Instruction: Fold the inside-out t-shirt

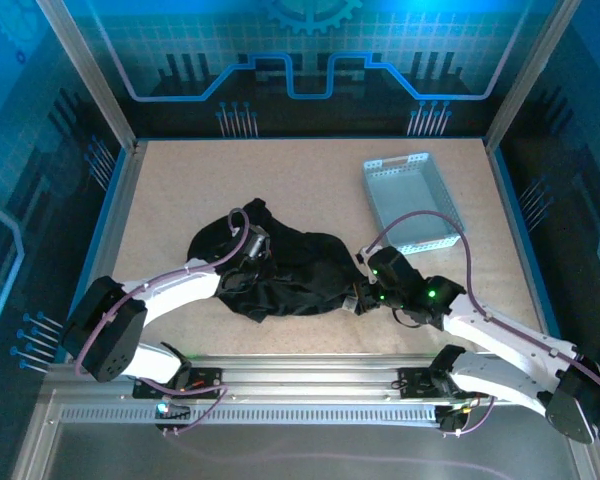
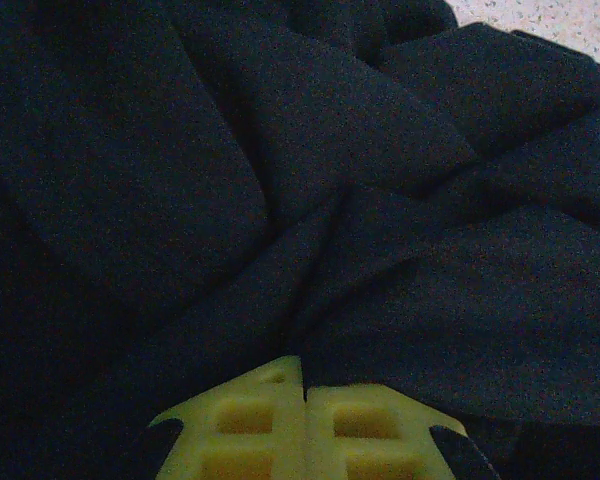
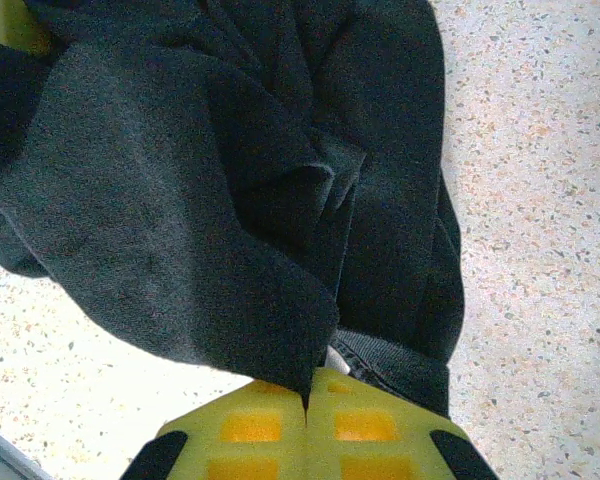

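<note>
Your shirt (image 1: 300,272) lies bunched mid-table, near the tray (image 1: 405,205). Left gripper (image 2: 305,388) and right gripper (image 3: 307,398) are each clamped shut on its fabric at opposite sides, likely to spread it flat.

The overhead camera looks down from behind the arm bases (image 1: 185,385) at 6 o'clock, covering the speckled beige table (image 1: 310,180). Both wrist cameras peer closely past yellow padded fingers (image 2: 240,425) at the shared crumpled black fabric t-shirt (image 1: 300,265).
</note>
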`<state>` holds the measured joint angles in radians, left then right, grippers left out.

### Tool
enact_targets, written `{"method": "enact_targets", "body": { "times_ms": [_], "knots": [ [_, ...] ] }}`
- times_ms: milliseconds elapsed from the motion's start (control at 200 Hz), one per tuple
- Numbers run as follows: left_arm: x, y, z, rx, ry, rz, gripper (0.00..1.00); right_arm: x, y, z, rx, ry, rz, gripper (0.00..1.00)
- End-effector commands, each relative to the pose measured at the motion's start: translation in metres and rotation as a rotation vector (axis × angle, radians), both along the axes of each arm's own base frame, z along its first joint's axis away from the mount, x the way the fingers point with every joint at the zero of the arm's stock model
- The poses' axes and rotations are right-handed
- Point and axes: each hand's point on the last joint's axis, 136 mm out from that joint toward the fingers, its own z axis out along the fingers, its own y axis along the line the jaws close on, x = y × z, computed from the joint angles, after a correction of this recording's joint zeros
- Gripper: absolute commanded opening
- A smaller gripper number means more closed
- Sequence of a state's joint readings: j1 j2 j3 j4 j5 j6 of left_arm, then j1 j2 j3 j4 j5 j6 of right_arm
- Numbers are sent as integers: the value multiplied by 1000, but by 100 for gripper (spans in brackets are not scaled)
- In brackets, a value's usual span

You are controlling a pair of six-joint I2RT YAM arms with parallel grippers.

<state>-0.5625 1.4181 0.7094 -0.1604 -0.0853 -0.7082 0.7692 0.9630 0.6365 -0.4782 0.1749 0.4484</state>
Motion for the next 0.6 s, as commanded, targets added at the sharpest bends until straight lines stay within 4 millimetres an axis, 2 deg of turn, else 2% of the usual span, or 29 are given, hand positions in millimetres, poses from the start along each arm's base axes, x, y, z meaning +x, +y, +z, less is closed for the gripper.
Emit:
{"method": "enact_targets", "body": {
  "times_ms": [0, 85, 150, 160, 225, 275, 370, 420, 470, 595],
  "knots": [
    [-5, 10, -3, 23, 18, 18, 0, 8, -6, 17, 7, -32, -47, 0],
    [-2, 7, 6, 30, 4, -14, 0, 15, -6, 51, 18, -94, -43, 0],
    [3, 3, 27, 19, -51, -40, 0, 21, -6, 93, 44, -177, -38, 0],
    [3, 2, 31, 16, -63, -45, 0, 23, -5, 106, 57, -202, -39, 0],
    [5, -7, 69, -20, -165, -89, 0, 27, -8, 152, 84, -307, -38, 0],
    [3, -18, 108, -47, -270, -140, 0, 31, -11, 185, 97, -380, -39, 0],
    [-11, -37, 184, -88, -472, -242, 0, 37, -16, 233, 90, -482, -45, 0],
    [-21, -45, 217, -120, -546, -294, 0, 41, -20, 256, 87, -529, -65, 0],
    [-31, -52, 242, -166, -603, -343, 0, 41, -22, 277, 96, -571, -66, 0],
    [-51, -58, 279, -276, -697, -412, 0, 34, -27, 328, 170, -678, -68, 0]
  ]
}}
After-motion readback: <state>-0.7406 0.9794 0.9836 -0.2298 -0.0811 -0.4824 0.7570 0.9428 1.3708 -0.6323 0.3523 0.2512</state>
